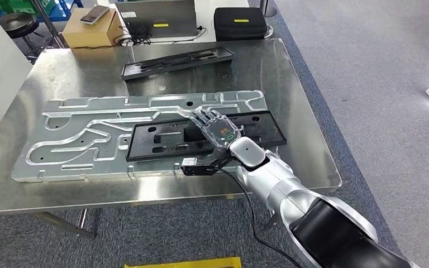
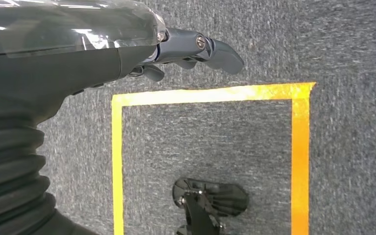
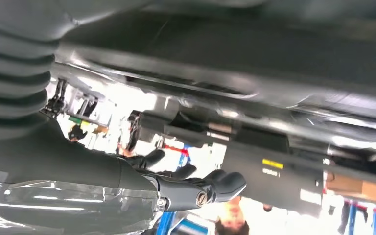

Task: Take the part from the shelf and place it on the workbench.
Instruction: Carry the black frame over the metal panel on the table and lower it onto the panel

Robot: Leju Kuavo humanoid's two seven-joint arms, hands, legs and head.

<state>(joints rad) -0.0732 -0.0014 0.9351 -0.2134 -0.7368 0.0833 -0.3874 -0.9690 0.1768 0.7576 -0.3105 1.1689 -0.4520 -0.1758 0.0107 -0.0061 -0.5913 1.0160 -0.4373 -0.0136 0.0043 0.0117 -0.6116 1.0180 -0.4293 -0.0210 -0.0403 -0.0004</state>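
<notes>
The black plastic part (image 1: 204,135) already lies on the grooved aluminium plate (image 1: 89,134) on the steel workbench (image 1: 290,84), directly under the right hand (image 1: 218,134), whose spread fingers apparently grip nothing, so only withdrawal seems left

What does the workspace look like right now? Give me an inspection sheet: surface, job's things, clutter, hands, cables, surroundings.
Surface: steel workbench, shiny.
Job's things: black part lies flat on a grooved metal plate; second black part lies farther back.
Clutter: cardboard box with a phone on it, black case, beyond the workbench's far edge.
Hands: right hand rests on the black part, fingers spread; left hand hangs above the floor, holding nothing.
Cables: black cable runs along the right arm; more cables beside the cardboard box.
Surroundings: grey carpet, yellow floor tape.
</notes>
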